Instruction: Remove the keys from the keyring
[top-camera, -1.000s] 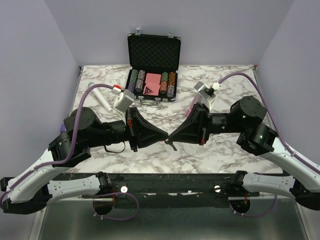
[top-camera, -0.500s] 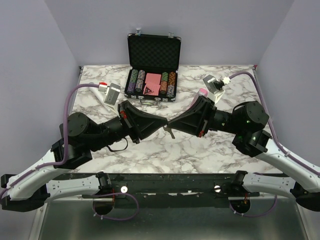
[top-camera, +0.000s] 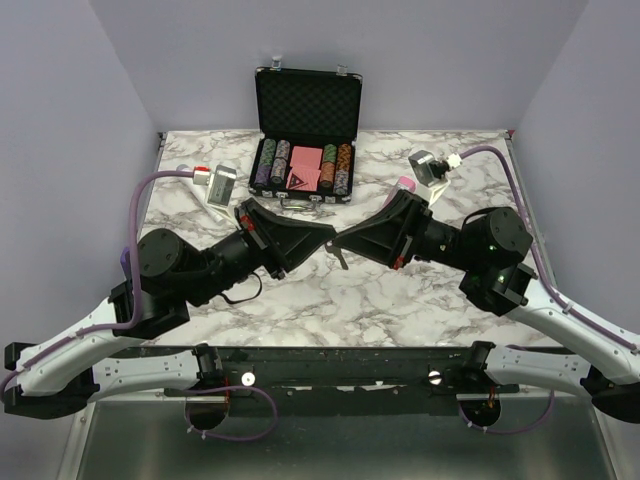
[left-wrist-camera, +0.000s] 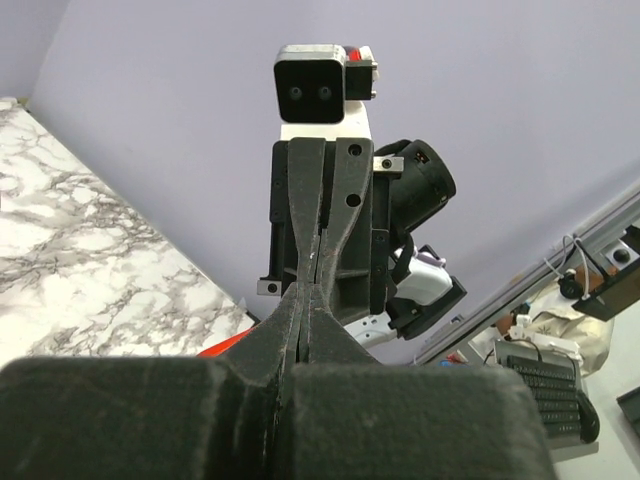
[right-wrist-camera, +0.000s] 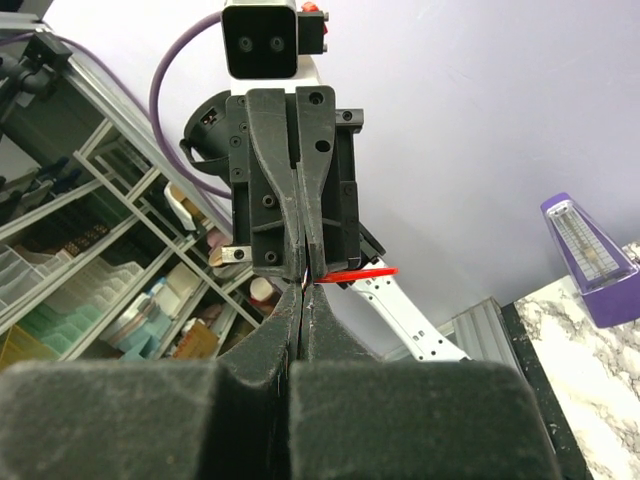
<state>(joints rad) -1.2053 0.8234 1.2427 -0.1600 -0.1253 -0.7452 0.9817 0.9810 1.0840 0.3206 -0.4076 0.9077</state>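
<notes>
marble tbl (top-camera: 400, 300), lilac walls (top-camera: 450, 60); l hand (top-camera: 328, 240), r hand (top-camera: 346, 243) tip-to-tip above

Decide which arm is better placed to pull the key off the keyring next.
Right, probably. The left gripper seems shut on the red keyring, anchoring it; the right gripper is shut tip to tip against it, with the key dangling just below.

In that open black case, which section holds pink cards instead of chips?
The middle one: the pink cards lie there in the black case, with chip rows on either side.
</notes>
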